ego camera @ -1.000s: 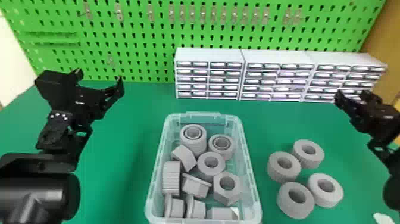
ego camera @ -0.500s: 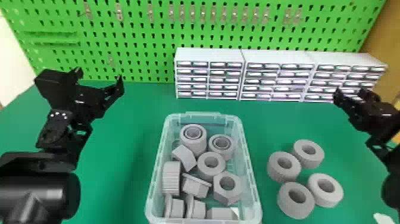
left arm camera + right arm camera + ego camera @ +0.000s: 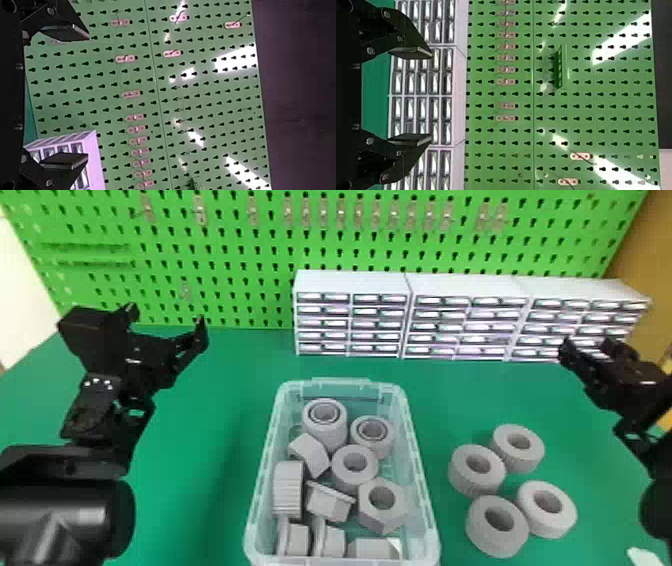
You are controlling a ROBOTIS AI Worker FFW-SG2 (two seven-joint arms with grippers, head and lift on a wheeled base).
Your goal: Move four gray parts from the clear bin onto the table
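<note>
The left hand [image 3: 167, 316] is spread wide with nothing in its grasp; the right hand [image 3: 589, 345] also has its fingers well apart and is empty. Nearer the robot than the right hand, and to its left, four gray rings [image 3: 478, 488] lie on the green counter [image 3: 240, 360], holes up. Farther left, between the hands but nearer the robot, sits the clear bin [image 3: 340, 381] with more gray parts [image 3: 340, 471]. White drawer cabinets [image 3: 350, 282] stand beyond the right hand.

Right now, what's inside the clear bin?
The clear bin holds gray parts, including round ones and a six-sided one with a hole. Whatever they cover underneath is hidden.
</note>
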